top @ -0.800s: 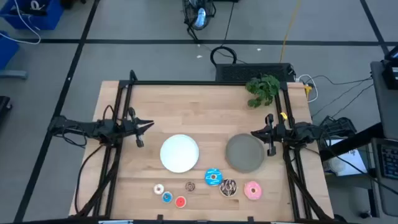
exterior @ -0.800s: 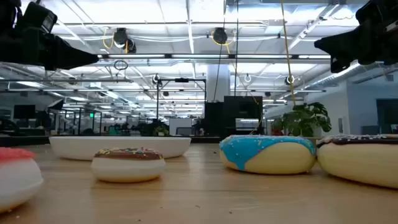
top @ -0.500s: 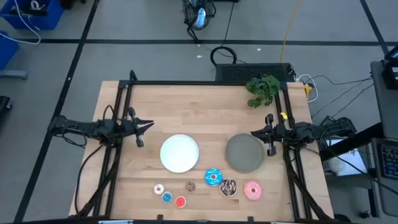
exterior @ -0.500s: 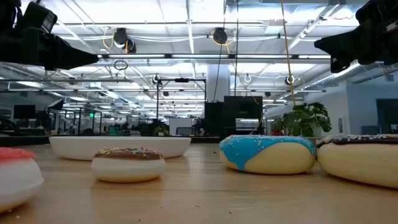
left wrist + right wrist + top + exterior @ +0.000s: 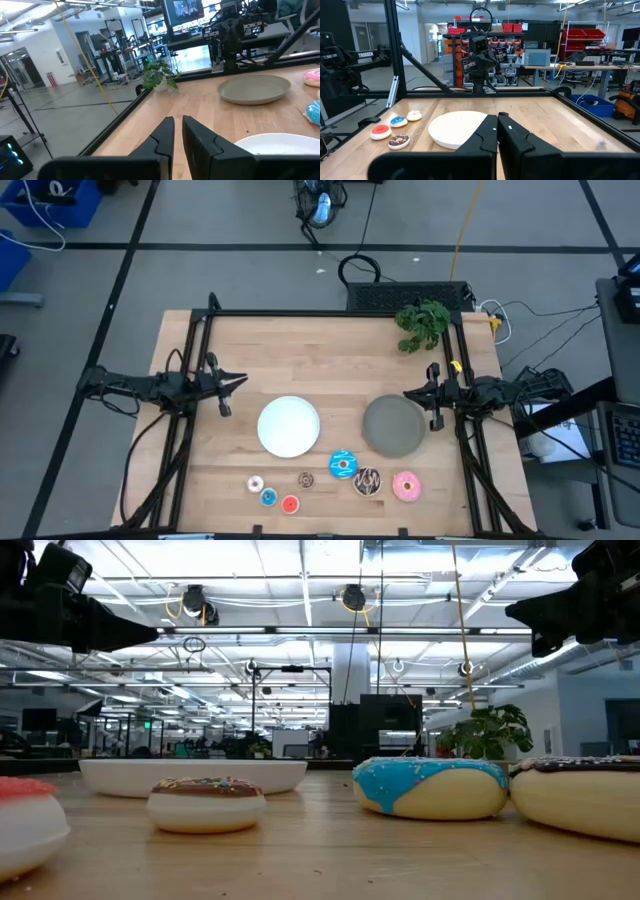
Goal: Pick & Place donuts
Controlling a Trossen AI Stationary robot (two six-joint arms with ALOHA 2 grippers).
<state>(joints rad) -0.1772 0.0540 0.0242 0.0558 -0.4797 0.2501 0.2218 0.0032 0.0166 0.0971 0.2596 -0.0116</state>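
Beyond the pale wooden table lies an open workshop. The round white plate and round grey plate lie between the empty, nearly closed left gripper and closed right gripper. Seven toy ring donuts line the near edge, well clear of both grippers' fingers.

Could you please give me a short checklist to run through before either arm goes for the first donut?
1. Both plates free of donuts: white plate and grey plate hold nothing: ok.
2. All seven donuts on the table in front of the plates, from the white-pink donut to the pink donut: ok.
3. Left gripper holds nothing, fingers nearly together, not yet opened for a grasp: not ok.
4. Right gripper holds nothing, fingers shut: not ok.
5. Room around the blue donut: the chocolate donut lies close beside it; touching or not: cannot tell.
6. The plant stands at the far edge, out of the way: ok.
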